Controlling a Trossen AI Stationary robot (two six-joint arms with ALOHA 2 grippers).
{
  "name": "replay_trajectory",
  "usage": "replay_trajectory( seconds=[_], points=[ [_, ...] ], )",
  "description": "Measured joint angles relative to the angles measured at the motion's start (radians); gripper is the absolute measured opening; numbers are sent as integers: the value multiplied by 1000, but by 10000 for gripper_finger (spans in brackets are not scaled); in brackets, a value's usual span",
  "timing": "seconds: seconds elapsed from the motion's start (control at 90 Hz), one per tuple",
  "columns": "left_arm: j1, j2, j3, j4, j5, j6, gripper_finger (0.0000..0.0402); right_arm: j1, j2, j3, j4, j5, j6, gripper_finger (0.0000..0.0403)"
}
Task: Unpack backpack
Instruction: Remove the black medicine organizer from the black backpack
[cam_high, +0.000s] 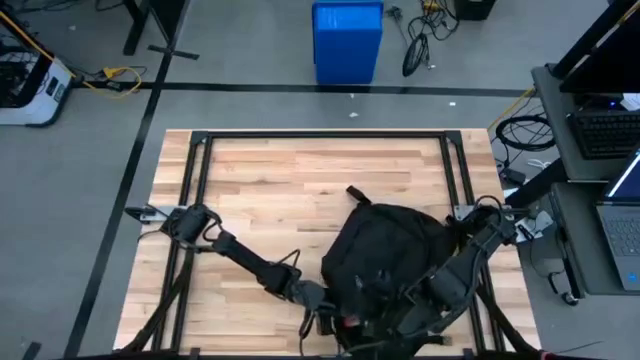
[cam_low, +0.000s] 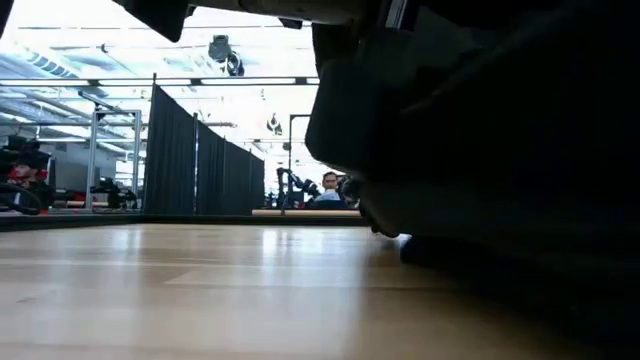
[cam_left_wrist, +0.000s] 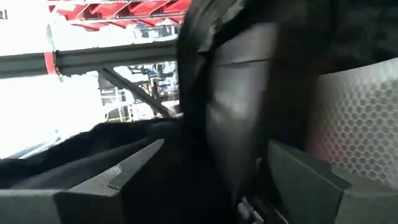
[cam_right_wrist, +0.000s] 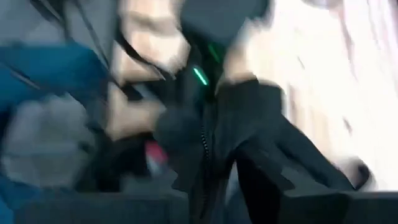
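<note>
Near the table's (cam_high: 300, 170) front edge, the backpack (cam_high: 385, 250) lies between both claws: left gripper (cam_high: 322, 318) spread against it, right gripper's (cam_high: 410, 315) grip unclear.

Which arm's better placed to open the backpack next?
Hard to call; I lean left. Left pincer sits at the backpack's near edge, fabric between its fingers. Right pincer is also against it.

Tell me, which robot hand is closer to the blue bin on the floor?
Probably the left, narrowly. Both grippers, left and right, work at the backpack by the table's near edge, far from the blue bin beyond the opposite edge.
</note>
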Motion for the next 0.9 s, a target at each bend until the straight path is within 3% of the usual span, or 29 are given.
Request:
replay_trajectory(
  seconds=[0.222,0.356,0.456,0.7,0.9],
  points=[
    [1,0,0,18,9,-1,247,-13,2,-15,4,-27,-3,183],
    [2,0,0,15,11,-2,239,-12,1,-15,33,-32,0,216],
    [1,0,0,10,12,-26,238,-10,-2,-15,74,-31,8,225],
    [1,0,0,5,12,-53,238,9,-12,-15,-12,-91,59,226],
    [-6,0,0,-36,-28,-52,238,95,-16,-15,33,-220,62,226]
  ],
)
